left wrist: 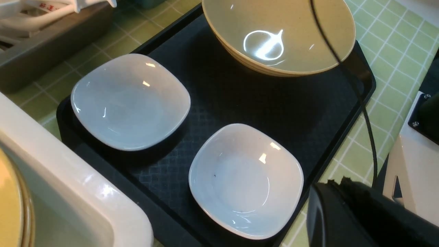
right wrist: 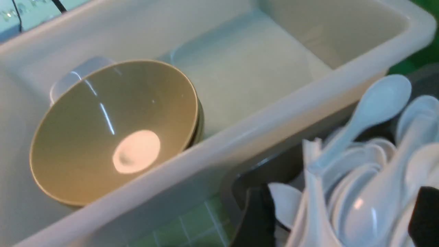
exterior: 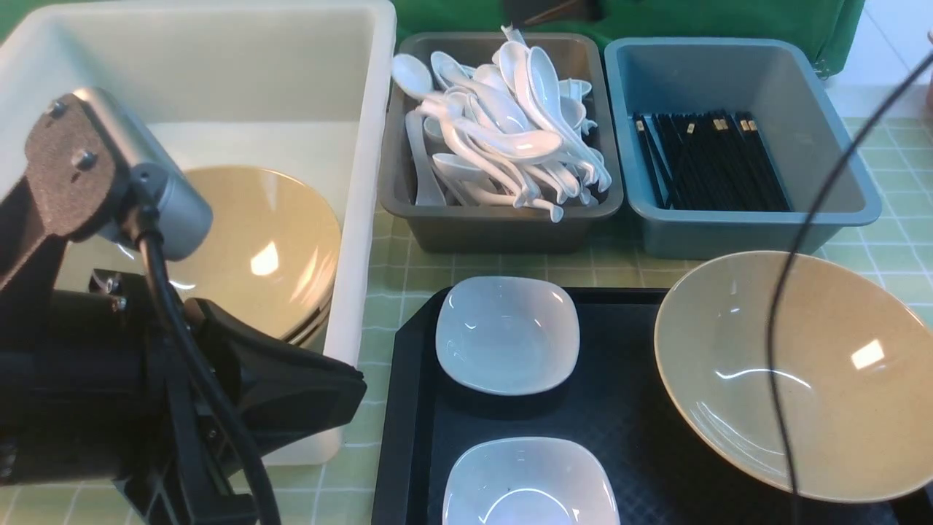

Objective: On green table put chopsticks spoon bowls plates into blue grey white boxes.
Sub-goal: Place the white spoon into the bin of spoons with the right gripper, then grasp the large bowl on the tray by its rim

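Observation:
Two white square plates (exterior: 507, 335) (exterior: 530, 481) and a tan bowl (exterior: 794, 372) sit on a black tray (exterior: 627, 423). The left wrist view shows the plates (left wrist: 130, 101) (left wrist: 246, 180) and the bowl (left wrist: 279, 34) too. My left gripper (exterior: 361, 383) (left wrist: 337, 180) is shut and empty, by the tray's edge beside the nearer plate. My right gripper (right wrist: 341, 206) is open above the white spoons (right wrist: 370, 192) in the grey box (exterior: 503, 230); its tip just shows at the top edge of the front view. Black chopsticks (exterior: 711, 160) lie in the blue box (exterior: 751, 233).
The white box (exterior: 364, 219) at the left holds stacked tan bowls (exterior: 262, 248), also in the right wrist view (right wrist: 113, 130). A black cable (exterior: 783, 292) hangs across the bowl on the tray. The table has a green checked cloth (exterior: 393, 292).

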`<state>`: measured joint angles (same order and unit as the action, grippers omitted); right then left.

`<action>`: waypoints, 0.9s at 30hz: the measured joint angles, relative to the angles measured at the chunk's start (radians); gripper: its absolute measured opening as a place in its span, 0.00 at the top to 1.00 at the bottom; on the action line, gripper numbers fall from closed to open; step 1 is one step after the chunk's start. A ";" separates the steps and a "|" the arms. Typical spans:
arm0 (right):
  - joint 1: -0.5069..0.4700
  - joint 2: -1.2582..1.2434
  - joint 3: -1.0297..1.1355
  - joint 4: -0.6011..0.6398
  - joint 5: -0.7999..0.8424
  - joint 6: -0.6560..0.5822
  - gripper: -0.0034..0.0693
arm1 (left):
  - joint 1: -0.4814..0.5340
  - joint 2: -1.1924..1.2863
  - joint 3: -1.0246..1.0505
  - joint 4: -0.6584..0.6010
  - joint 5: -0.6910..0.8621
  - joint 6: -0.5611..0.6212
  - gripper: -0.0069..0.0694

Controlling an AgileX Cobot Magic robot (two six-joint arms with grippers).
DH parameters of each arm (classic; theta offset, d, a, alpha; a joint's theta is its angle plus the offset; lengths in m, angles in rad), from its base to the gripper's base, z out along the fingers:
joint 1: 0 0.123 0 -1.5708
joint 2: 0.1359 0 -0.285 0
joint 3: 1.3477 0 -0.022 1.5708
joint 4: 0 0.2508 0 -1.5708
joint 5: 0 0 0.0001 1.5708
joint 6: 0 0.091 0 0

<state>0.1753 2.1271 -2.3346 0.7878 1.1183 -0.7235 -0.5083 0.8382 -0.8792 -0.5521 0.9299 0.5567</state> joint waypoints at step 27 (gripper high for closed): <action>0.203 -1.166 1.257 -0.607 -0.117 0.421 0.92 | -0.005 0.234 -0.012 -0.191 -0.089 -0.080 0.77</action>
<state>0.3784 0.9613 -1.0773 0.1810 1.0012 -0.3024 -0.5131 1.0723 -0.8914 -0.7431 0.8408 0.4764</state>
